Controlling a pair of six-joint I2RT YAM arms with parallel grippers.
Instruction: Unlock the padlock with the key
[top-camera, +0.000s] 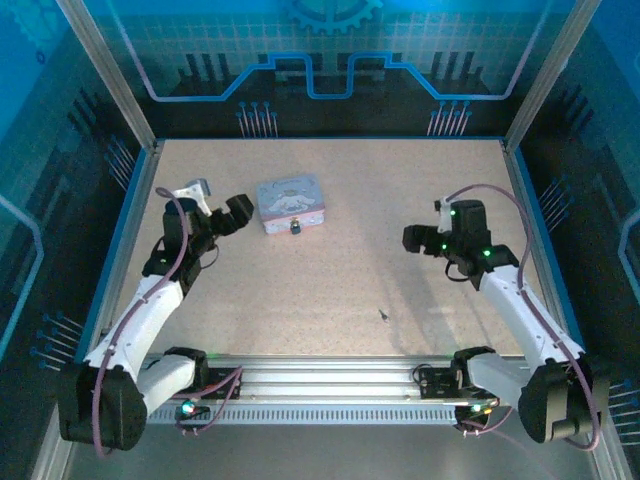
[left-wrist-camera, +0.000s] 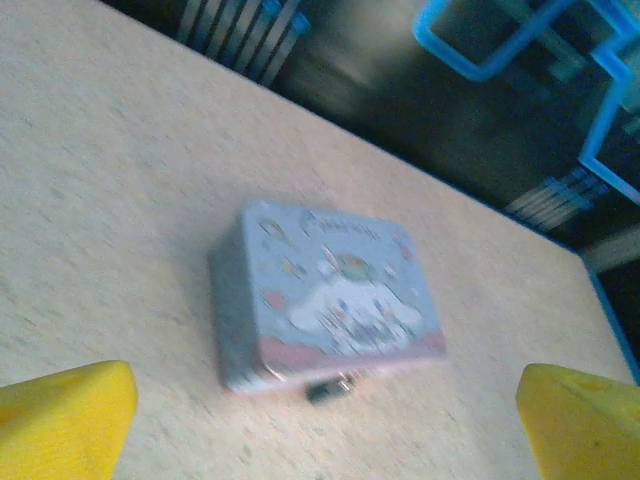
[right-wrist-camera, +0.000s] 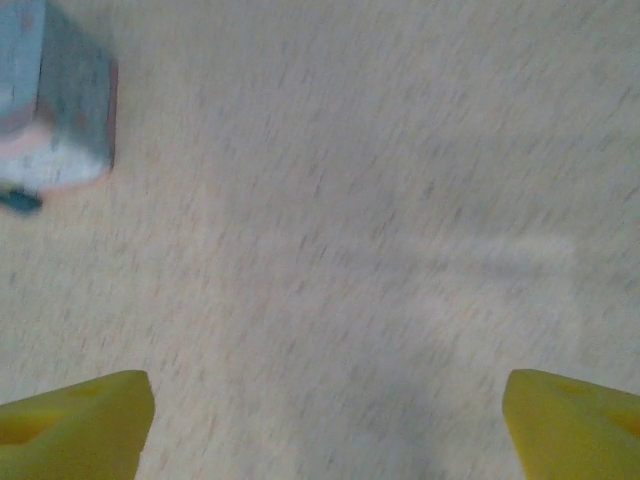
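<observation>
The tiny dark padlock (top-camera: 296, 229) hangs at the front edge of a pale lavender tin box (top-camera: 290, 202); in the left wrist view the padlock (left-wrist-camera: 333, 388) shows blurred below the box (left-wrist-camera: 330, 295). The key (top-camera: 384, 315) lies as a thin dark sliver on the table, nearer the front and right of centre. My left gripper (top-camera: 238, 213) hovers just left of the box, open, its yellow fingertips (left-wrist-camera: 60, 420) wide apart. My right gripper (top-camera: 415, 240) hangs well right of the box and behind the key, open over bare table (right-wrist-camera: 325, 430); the padlock (right-wrist-camera: 20, 200) shows at far left.
The tan table (top-camera: 330, 280) is ringed by a blue border and dark side walls. A metal rail (top-camera: 320, 385) carrying both arm bases runs along the near edge. Bare tabletop lies between the box and my right gripper.
</observation>
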